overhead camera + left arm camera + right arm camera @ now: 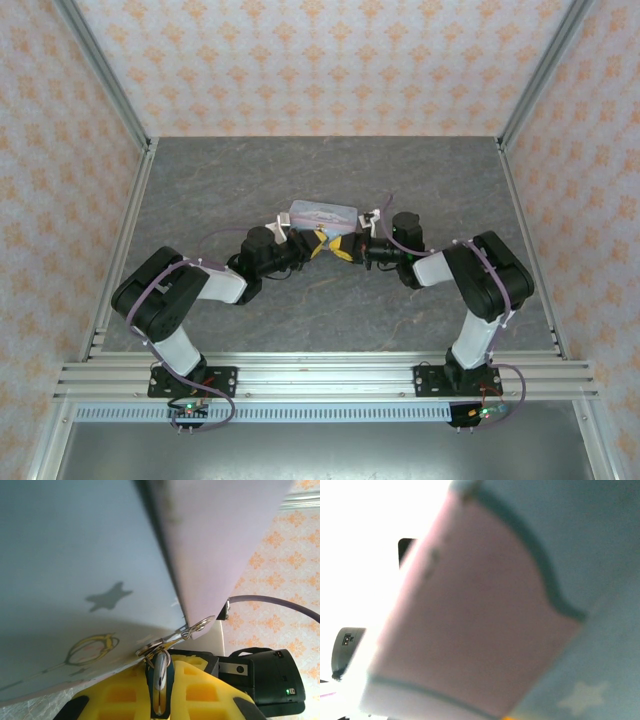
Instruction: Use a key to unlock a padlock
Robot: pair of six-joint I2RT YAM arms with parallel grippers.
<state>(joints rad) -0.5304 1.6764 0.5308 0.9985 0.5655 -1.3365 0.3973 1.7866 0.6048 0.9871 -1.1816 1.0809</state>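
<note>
The small dark teal padlock [160,685] with a shiny edge sits between the yellow pads of my left gripper [163,668], which is shut on it. Its shackle passes through the metal hasp rings [199,625] at the front of the pale blue-and-pink tin box [75,555]. In the top view the left gripper [318,246] and the right gripper [346,250] meet tip to tip just in front of the tin box [322,213]. The right gripper is shut. The key is hidden. The right wrist view is blurred, pressed close to the tin box [485,630].
The box stands mid-table on the grey surface [320,170], with patterned walls and metal frame posts [110,80] around. The right arm's black wrist [272,680] sits close behind the left fingers. Bare table lies behind the box and on both sides.
</note>
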